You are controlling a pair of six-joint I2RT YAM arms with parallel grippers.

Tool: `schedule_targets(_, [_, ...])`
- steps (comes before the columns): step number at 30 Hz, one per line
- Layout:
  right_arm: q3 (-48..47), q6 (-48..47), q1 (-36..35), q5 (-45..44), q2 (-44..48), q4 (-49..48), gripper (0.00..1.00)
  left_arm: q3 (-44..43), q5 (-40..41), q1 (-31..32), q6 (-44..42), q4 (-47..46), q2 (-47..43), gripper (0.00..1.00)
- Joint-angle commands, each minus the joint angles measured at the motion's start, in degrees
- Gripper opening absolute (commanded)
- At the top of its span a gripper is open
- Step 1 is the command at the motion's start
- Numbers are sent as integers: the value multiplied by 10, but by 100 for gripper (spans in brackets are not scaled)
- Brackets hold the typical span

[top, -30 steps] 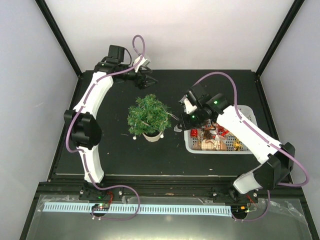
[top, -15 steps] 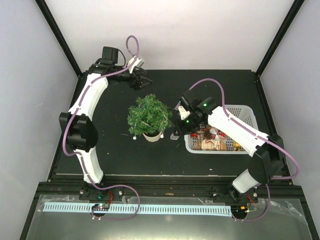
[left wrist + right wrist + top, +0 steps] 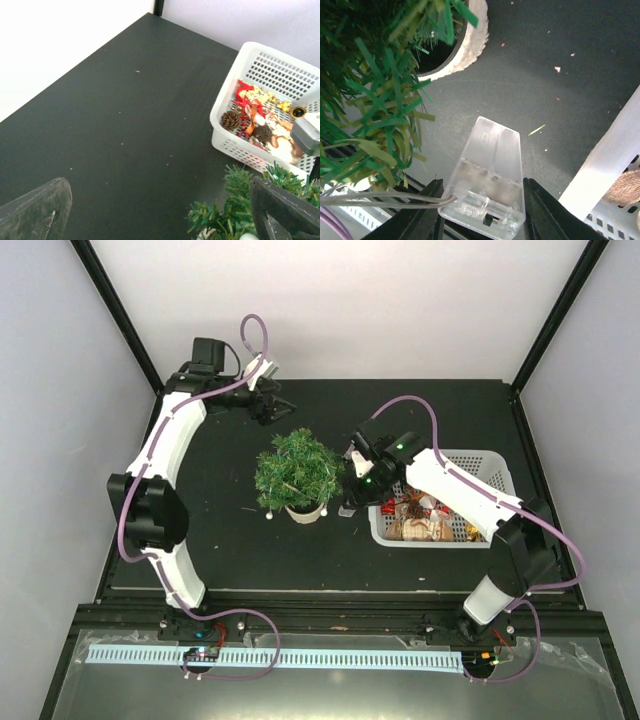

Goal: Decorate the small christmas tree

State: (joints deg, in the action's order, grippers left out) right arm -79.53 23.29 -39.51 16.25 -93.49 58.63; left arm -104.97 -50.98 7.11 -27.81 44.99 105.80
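Observation:
The small christmas tree [image 3: 297, 468], bushy green on a whitish round base [image 3: 305, 512], stands mid-table. It also shows in the left wrist view [image 3: 235, 215] and in the right wrist view [image 3: 370, 100]. My left gripper [image 3: 276, 405] hangs open behind the tree near the back edge, its wide-apart fingers [image 3: 35, 212] holding nothing. My right gripper [image 3: 352, 496] is just right of the tree's base, shut on a clear plastic battery box [image 3: 492, 175]. Thin wires run from the box into the branches. The box's front end points down at the tabletop.
A white plastic basket [image 3: 498, 468] of ornaments stands right of the tree, with pine cones and red and gold pieces inside [image 3: 255, 120]. Its wall [image 3: 610, 165] is close beside my right gripper. A small white ball [image 3: 268, 517] lies by the tree's left side.
My right arm has come down beside the tree's base, carrying the battery box. My left gripper has drawn back to the left and opened wider.

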Motion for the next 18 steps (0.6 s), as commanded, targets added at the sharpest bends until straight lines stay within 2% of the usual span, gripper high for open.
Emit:
schedule_targets(1, [-17, 2, -2, -23, 16, -9, 45, 7, 11, -21, 7, 10, -46, 97])
schedule_targets(11, [-29, -2, -2, -30, 24, 1, 56, 63, 31, -47, -24, 39, -145, 99])
schedule_targets(14, [-26, 5, -2, -52, 51, 7, 57, 73, 40, -57, -23, 49, -171, 99])
schedule_targets(15, [-27, 10, -2, -58, 62, 12, 61, 74, 50, -59, -23, 56, -180, 99])
schedule_targets(18, [-29, 24, -2, -86, 112, 28, 62, 70, 96, -62, -32, 81, -206, 99])
